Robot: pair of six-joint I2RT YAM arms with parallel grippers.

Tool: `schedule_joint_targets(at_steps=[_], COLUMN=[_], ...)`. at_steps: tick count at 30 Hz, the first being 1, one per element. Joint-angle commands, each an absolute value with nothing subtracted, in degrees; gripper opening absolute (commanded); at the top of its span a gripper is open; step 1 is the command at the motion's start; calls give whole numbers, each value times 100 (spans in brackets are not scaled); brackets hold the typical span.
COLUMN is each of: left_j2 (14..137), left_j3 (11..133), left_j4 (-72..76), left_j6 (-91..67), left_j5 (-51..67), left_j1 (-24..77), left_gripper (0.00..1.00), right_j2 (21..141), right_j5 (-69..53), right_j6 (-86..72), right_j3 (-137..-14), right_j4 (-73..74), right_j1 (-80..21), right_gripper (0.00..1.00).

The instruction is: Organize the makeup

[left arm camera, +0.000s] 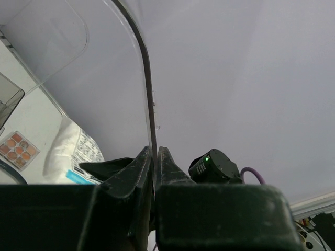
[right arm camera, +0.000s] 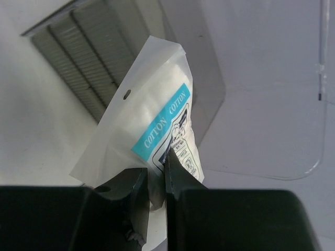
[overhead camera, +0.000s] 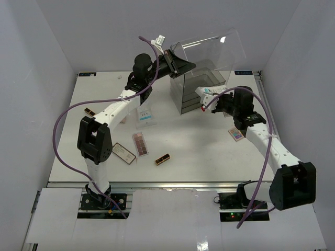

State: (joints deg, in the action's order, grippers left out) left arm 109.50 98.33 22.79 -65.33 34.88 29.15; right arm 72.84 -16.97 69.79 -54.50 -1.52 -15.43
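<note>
My right gripper (right arm camera: 157,170) is shut on the lower edge of a white-blue sachet (right arm camera: 152,120) marked COTTON, held just in front of the clear acrylic box (overhead camera: 196,91). In the top view that gripper (overhead camera: 205,99) hangs at the box's right front corner with the sachet (overhead camera: 205,93). My left gripper (left arm camera: 155,151) is shut on the edge of the box's clear lid (left arm camera: 149,104), holding it tilted up at the back (overhead camera: 209,47). On the table lie a second sachet (overhead camera: 145,116), a brown palette (overhead camera: 140,144), another palette (overhead camera: 124,153), a black-gold lipstick (overhead camera: 162,159) and a multicoloured palette (overhead camera: 236,134).
A small dark item (overhead camera: 89,111) lies near the table's left edge. The purple cable (overhead camera: 63,117) loops wide to the left of the left arm. White walls close in on three sides. The box's ribbed dark side (right arm camera: 89,57) faces the right wrist.
</note>
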Motion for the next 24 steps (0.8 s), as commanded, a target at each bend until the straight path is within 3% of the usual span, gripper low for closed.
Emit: schedule_joint_targets(at_steps=[1, 10, 18, 20, 24], left_j2=[10936, 11171, 11137, 11128, 11116], left_j3=[10203, 10512, 10587, 10599, 10572], left_j4=[2791, 2839, 2771, 2760, 2723], left_j6=[-6803, -7005, -7031, -7031, -7030], left_j5=[3456, 3498, 3524, 3533, 3542], left_j1=[2864, 2829, 2736, 2733, 2724], left_gripper=[13, 13, 13, 13, 13], right_j2=[7686, 8980, 9737, 9871, 10209], right_j5=[-313, 753, 579, 489, 506], right_j6=[6818, 7461, 7605, 7635, 7768], right_j3=[-5419, -5880, -6401, -6482, -6730], right_j4=[-2456, -3710, -4007, -4057, -4108], right_j1=[-2205, -2529, -2370, -2331, -2283], right_gripper=[8, 8, 9, 11, 28])
